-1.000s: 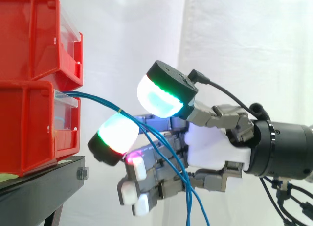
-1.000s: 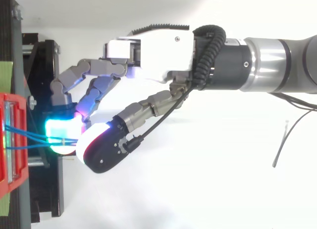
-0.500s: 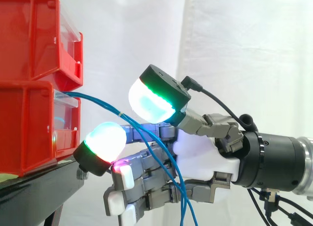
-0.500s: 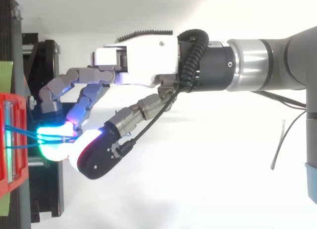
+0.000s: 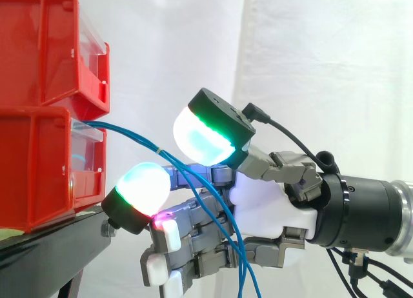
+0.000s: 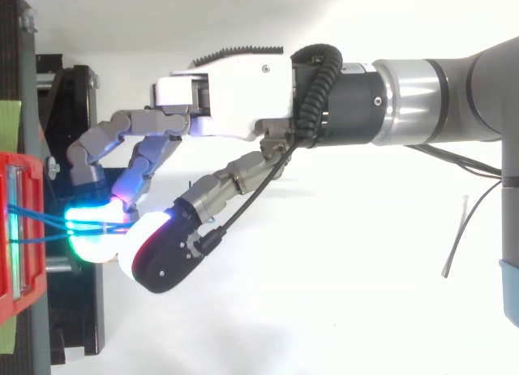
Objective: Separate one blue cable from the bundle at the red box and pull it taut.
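Robot hand point(image 5: 268, 201) hangs just beside the red box point(image 5: 39, 162), unclenched, with its glowing pads point(image 5: 203, 135) set above and below the blue cables point(image 5: 128, 132). The cables spill from the box's front and droop past the palm, and none looks pinched yet. The step likely goes best if the pads close on one strand near the box, then draw straight away from it until the slack goes.
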Motion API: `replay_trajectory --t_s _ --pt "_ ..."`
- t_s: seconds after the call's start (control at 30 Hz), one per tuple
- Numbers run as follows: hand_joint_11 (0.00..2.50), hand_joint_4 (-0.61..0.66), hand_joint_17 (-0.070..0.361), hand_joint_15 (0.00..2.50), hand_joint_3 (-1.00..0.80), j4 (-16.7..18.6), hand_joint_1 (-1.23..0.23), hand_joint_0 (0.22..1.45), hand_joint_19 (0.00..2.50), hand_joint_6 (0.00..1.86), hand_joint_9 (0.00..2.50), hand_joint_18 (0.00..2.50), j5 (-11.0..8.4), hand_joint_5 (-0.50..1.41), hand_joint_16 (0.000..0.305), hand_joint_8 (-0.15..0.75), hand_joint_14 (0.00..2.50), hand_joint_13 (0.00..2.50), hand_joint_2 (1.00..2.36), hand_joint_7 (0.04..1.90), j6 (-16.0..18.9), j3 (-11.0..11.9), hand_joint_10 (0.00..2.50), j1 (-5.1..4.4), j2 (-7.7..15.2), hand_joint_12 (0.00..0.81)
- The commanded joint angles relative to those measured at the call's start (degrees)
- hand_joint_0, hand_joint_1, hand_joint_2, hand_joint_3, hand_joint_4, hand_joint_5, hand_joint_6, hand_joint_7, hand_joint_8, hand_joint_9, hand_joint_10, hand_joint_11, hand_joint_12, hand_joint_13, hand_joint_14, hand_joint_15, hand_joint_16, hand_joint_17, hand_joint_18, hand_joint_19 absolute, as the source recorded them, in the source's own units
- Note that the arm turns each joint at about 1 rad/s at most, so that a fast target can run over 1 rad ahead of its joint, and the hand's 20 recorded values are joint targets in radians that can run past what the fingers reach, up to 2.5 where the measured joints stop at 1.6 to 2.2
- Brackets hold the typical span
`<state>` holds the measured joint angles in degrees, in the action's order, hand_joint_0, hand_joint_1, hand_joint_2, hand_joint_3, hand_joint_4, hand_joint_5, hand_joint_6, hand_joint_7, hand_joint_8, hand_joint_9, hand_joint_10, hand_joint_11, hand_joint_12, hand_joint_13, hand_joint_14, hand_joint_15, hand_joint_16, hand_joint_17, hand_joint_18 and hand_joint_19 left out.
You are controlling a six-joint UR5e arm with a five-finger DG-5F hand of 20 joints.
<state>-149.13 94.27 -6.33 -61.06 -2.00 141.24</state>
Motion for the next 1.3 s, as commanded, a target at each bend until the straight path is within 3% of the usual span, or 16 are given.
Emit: replay_trajectory --t_s 0.0,0.37,0.83,1.27 --pt "0.90 0.12 0.116 0.64 -0.49 -0.20 -0.72 0.59 0.76 0.69 0.90 0.67 0.91 -0.18 0.052 0.293 0.02 0.84 1.00 1.06 0.00 0.24 0.02 0.15 0.00 0.374" --pt "0.91 0.13 0.115 0.65 -0.44 -0.20 -0.76 0.62 0.78 0.76 0.90 0.69 1.53 -0.19 0.051 0.288 0.03 0.85 1.01 0.98 0.44 0.85 0.02 0.24 0.00 0.370" --pt "0.91 0.14 0.117 0.65 -0.50 -0.64 -0.72 0.58 0.78 0.76 0.91 0.71 2.67 -0.19 0.052 0.296 0.03 0.86 1.00 0.96 0.70 0.77 0.02 1.38 0.00 0.378" --pt "0.91 0.13 0.116 0.65 -0.48 -0.82 -0.73 0.61 0.79 0.77 0.91 0.71 2.67 -0.19 0.052 0.294 0.03 0.87 1.00 0.97 0.70 0.68 0.02 1.21 0.00 0.372"
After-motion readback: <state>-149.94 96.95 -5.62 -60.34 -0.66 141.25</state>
